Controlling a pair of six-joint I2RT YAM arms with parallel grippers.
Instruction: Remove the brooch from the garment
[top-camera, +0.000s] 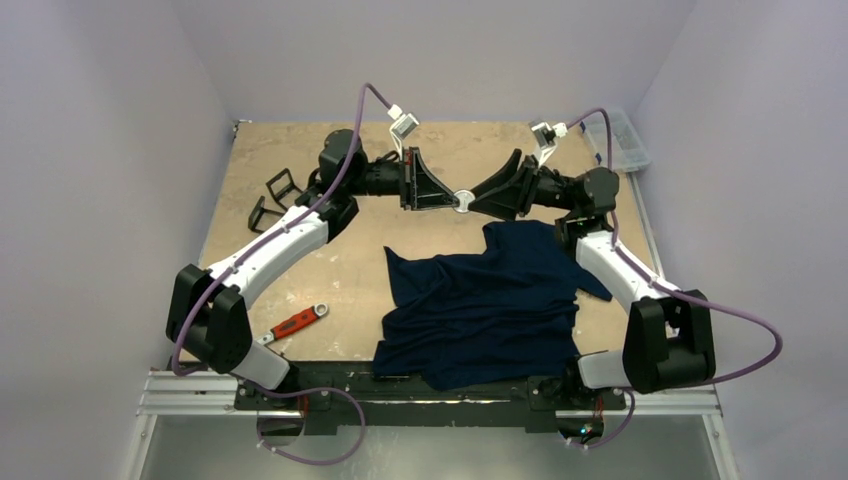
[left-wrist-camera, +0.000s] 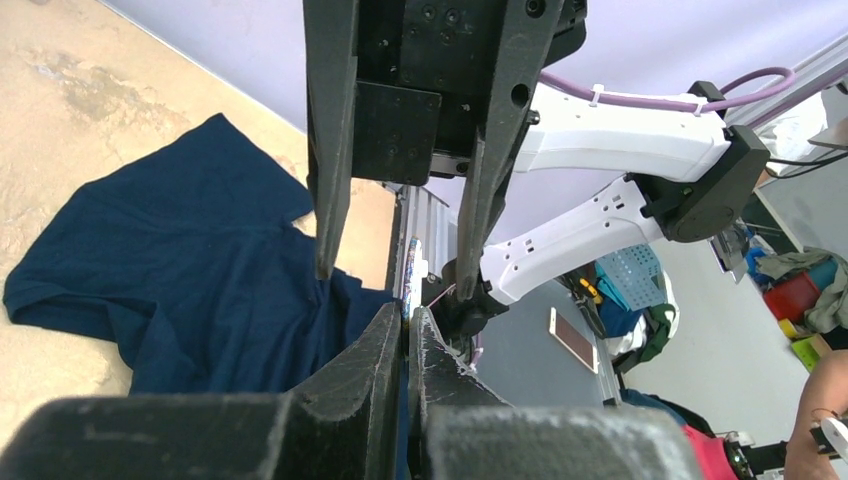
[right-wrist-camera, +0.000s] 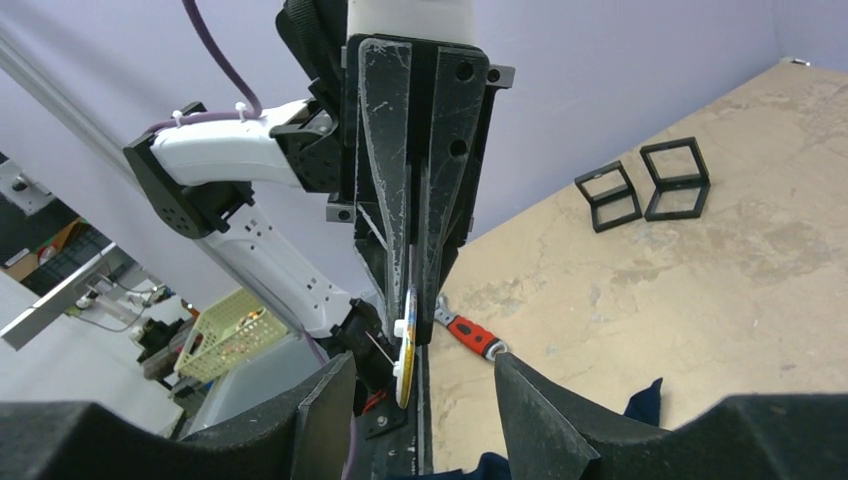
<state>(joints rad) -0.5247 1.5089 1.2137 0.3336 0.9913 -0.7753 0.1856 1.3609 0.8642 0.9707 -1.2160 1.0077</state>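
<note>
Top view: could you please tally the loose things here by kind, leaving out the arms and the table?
Shirt: 1
Brooch: 1
Wrench: 1
Frames: 2
Bin: 1
Total: 6

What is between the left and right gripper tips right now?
A small round white brooch, pinched in the shut left gripper; the open right gripper faces it. The top view shows it, the right wrist view too.
</note>
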